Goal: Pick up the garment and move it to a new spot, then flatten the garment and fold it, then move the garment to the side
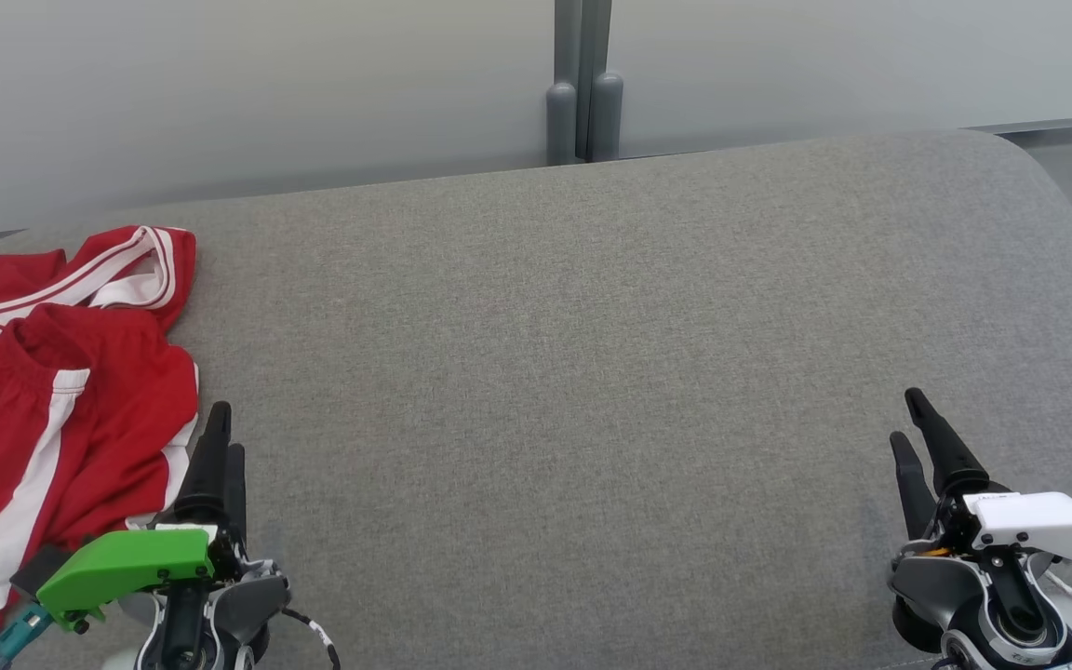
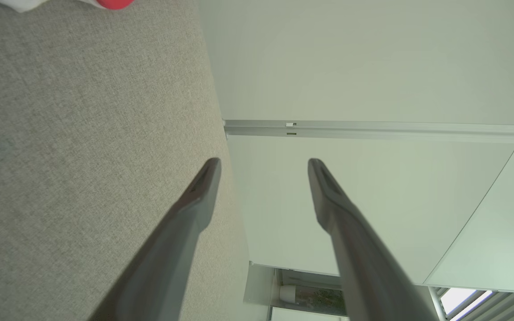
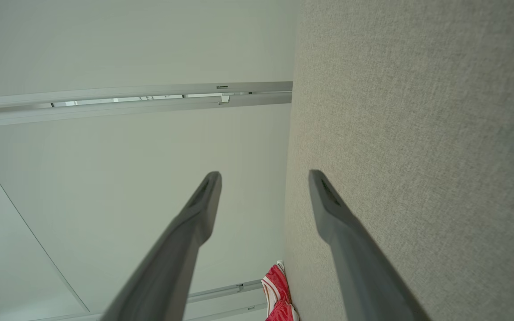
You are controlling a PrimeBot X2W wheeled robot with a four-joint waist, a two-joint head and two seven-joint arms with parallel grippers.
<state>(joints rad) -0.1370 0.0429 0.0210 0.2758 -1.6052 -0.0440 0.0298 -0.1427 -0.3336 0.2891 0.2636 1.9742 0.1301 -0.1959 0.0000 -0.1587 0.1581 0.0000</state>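
We note the red-and-white garment (image 1: pixel 80 372) crumpled at the grey cushion's (image 1: pixel 592 372) left end. Our left gripper (image 1: pixel 227 430) is just beside it, fingers apart, empty. Right gripper (image 1: pixel 905 417) near right, fingers likewise spread.

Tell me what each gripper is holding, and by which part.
Nothing is held. The left gripper is open and empty beside the red garment; the right gripper is open and empty above the grey cushion.

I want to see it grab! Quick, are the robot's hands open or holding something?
Left gripper: open, holding nothing.
Right gripper: open, holding nothing.
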